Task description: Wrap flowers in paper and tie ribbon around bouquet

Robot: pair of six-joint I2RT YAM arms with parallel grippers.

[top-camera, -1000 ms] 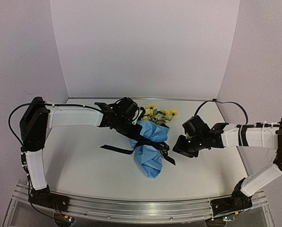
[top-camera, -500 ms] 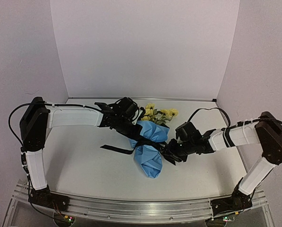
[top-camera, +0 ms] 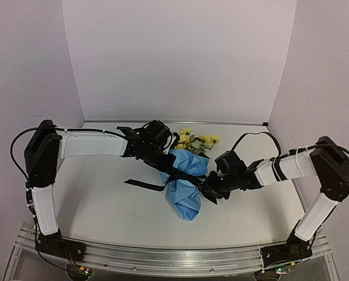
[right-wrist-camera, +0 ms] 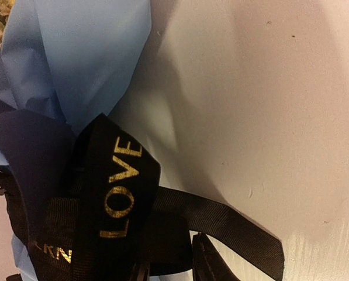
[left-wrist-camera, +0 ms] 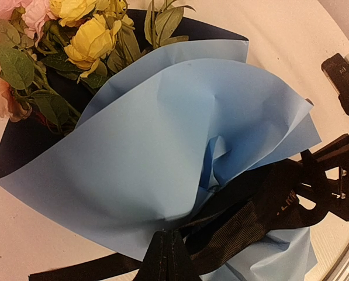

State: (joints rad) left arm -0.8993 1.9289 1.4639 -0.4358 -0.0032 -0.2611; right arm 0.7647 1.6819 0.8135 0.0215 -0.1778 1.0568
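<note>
The bouquet (top-camera: pixel 185 190) lies mid-table, its light blue paper (left-wrist-camera: pixel 162 146) coned around the yellow and pink flowers (left-wrist-camera: pixel 86 35). A black ribbon (top-camera: pixel 175 177) crosses its waist; one tail (top-camera: pixel 142 185) trails left on the table. In the left wrist view my left gripper (left-wrist-camera: pixel 168 249) is shut at the cone's edge, with the ribbon (left-wrist-camera: pixel 250 225) coming out on both sides of its tips. My right gripper (right-wrist-camera: pixel 171 266) sits at the bouquet's right side. Its fingers (right-wrist-camera: pixel 208 260) stand narrowly apart, and a ribbon fold lettered LOVE (right-wrist-camera: pixel 118 187) lies in the gap.
The pale tabletop (top-camera: pixel 104 211) is walled by lilac panels behind and at both sides. A metal rail (top-camera: pixel 162 257) with both arm bases runs along the near edge. The right ribbon tail (right-wrist-camera: pixel 244 231) lies flat on the table.
My right arm has swung left to the bouquet's right side and its jaws have narrowed around the ribbon. The left arm and bouquet have stayed put.
</note>
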